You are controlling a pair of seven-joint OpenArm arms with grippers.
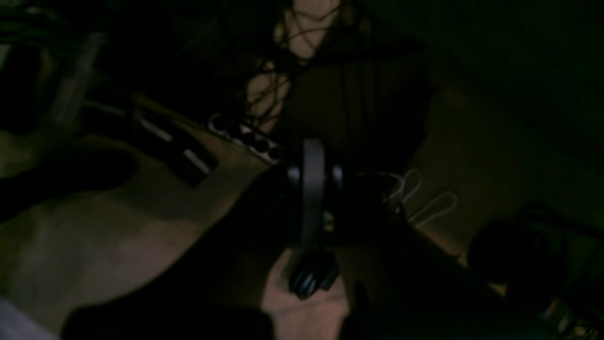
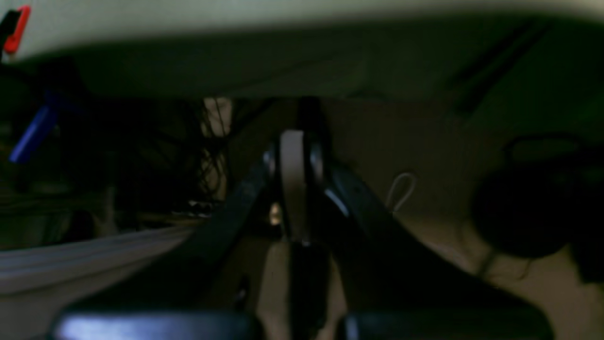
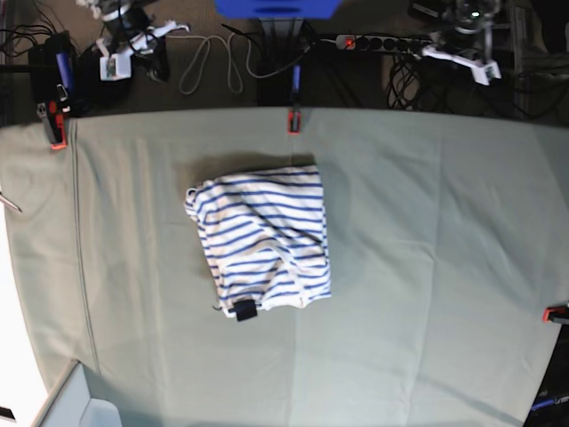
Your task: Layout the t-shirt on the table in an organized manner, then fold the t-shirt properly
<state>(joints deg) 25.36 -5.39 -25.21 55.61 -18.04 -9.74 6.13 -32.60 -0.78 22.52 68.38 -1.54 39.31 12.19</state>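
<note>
Left wrist cam: pretty dark, your left end effector (image 1: 309, 278) is closed w/ nothing in it. Right wrist cam: right end effector (image 2: 297, 189) also closed, empty. Base cam: t-shirt (image 3: 262, 240) sits folded near the middle of the bench (image 3: 444, 267), tag at the near hem.

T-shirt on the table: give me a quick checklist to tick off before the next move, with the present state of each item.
1. T-shirt folded into a compact block: ok.
2. Edges squared: not ok, the left side is uneven.
3. Shirt fully on the table, away from its edges: ok.
4. Dark tag showing at the near hem: ok.
5. Arms off the tabletop in the base view: ok.
6. Left pincer and right pincer shut, holding nothing: ok.
</note>
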